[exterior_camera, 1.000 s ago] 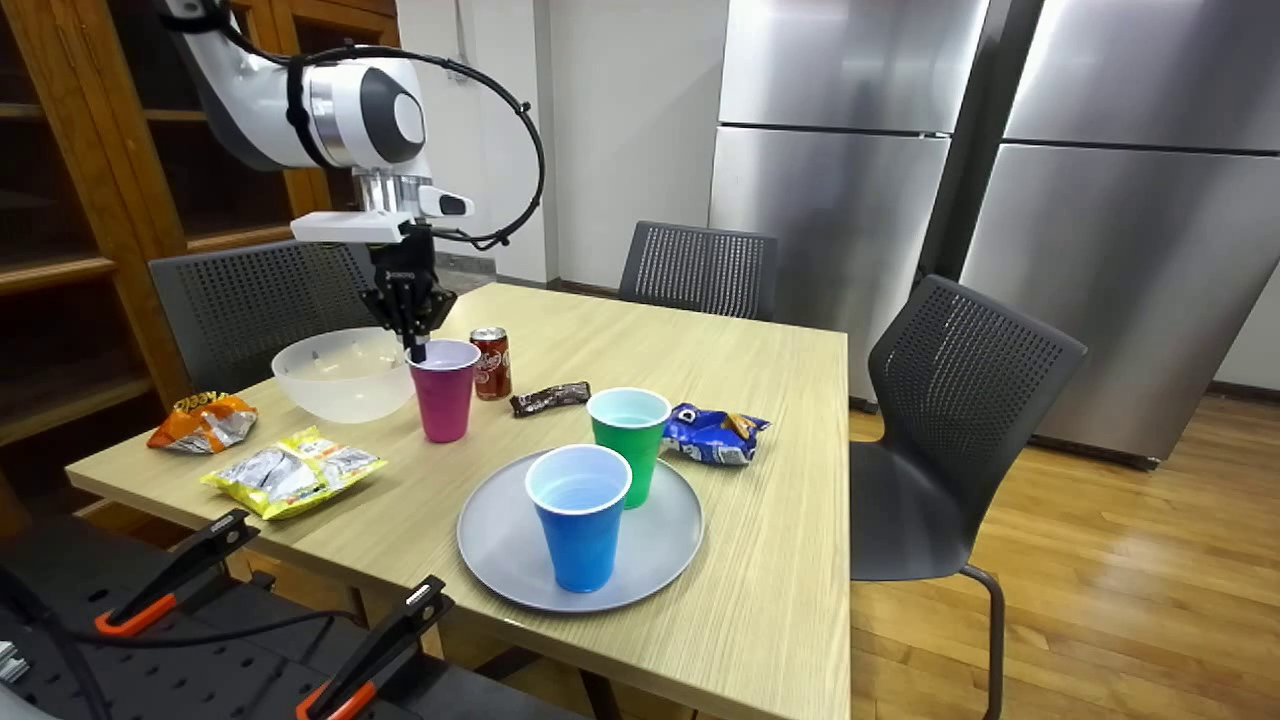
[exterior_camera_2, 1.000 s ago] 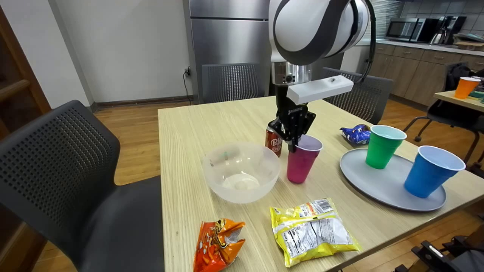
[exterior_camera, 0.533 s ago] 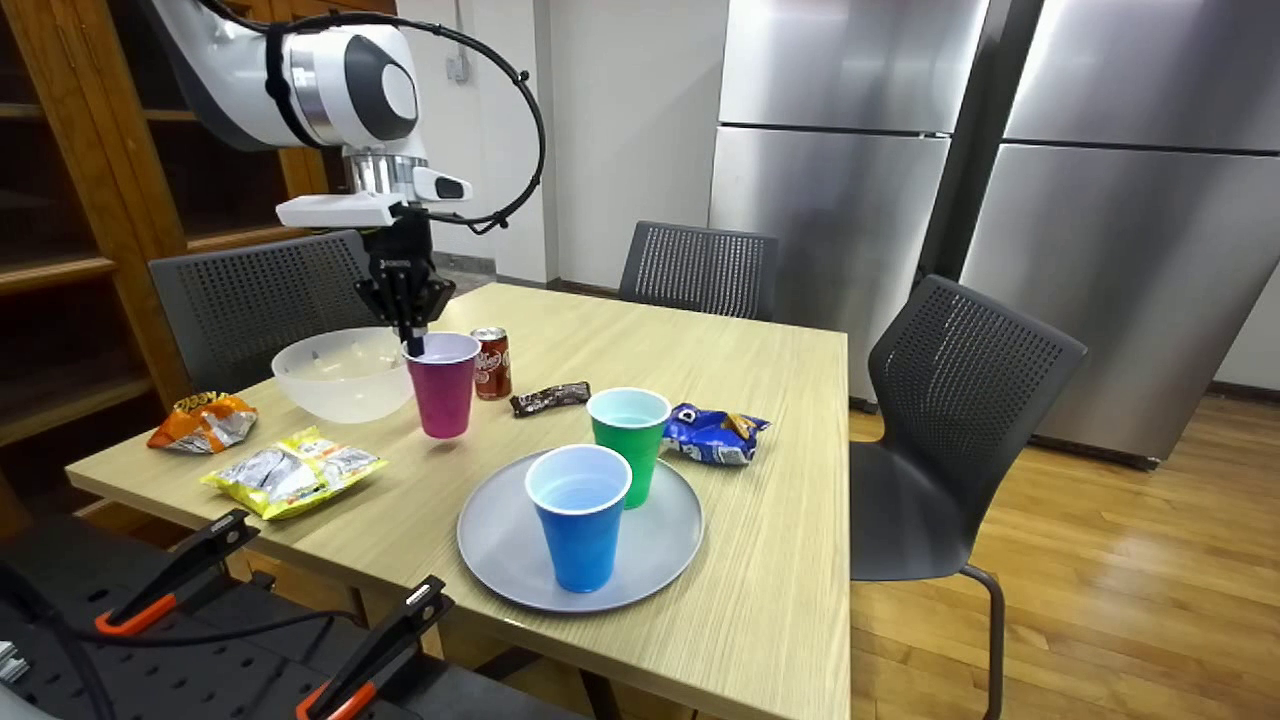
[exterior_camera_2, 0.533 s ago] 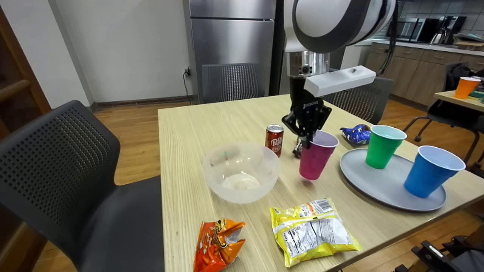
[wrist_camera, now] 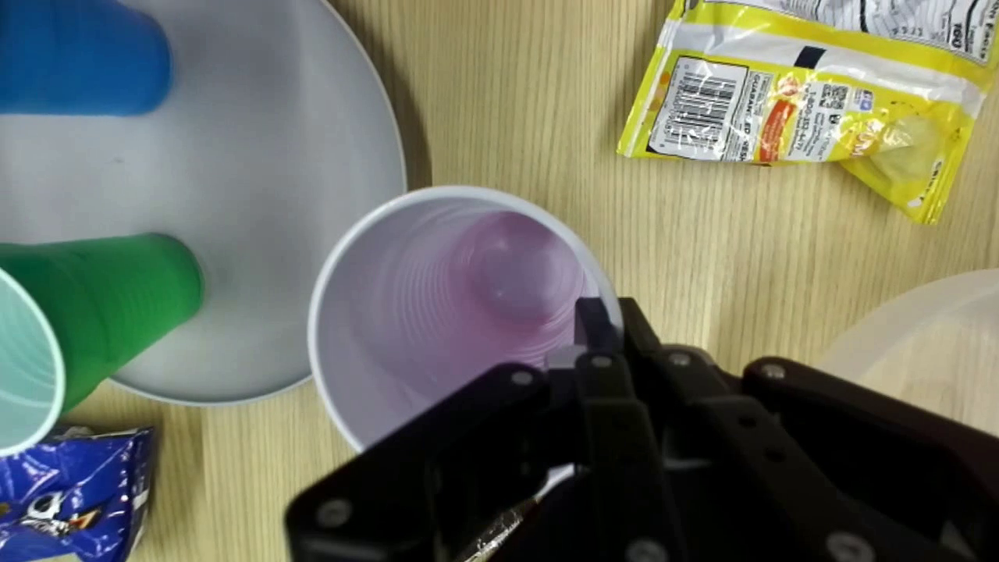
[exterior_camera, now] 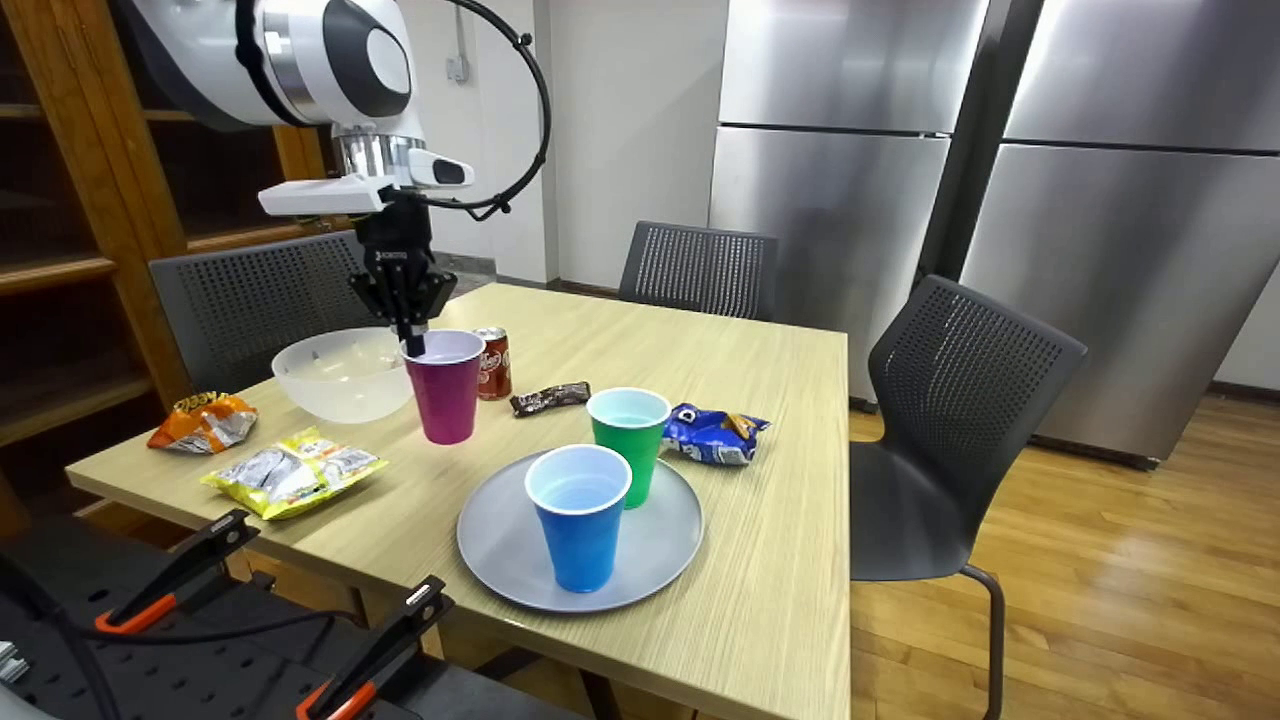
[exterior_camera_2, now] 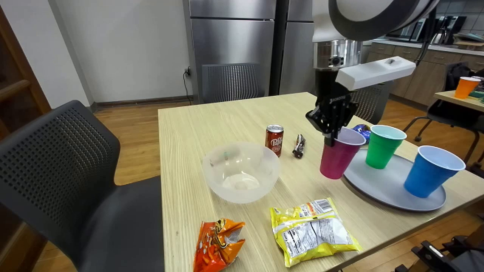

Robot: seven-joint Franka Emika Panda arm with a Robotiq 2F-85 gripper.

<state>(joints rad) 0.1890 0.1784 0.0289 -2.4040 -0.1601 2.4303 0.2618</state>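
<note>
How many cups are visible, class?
4: blue cup and green cup on the gray plate, pink cup held by the gripper, orange cup on a background table; more may be hidden there.

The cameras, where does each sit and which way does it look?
Exterior view: near the gray plate, facing the fridges; arm and claw show.
Exterior view: near the orange bag, facing the bowl; arm and claw too.
Wrist view: on the arm, facing down into the pink cup; only claw.
Both exterior views share the soda can.
</note>
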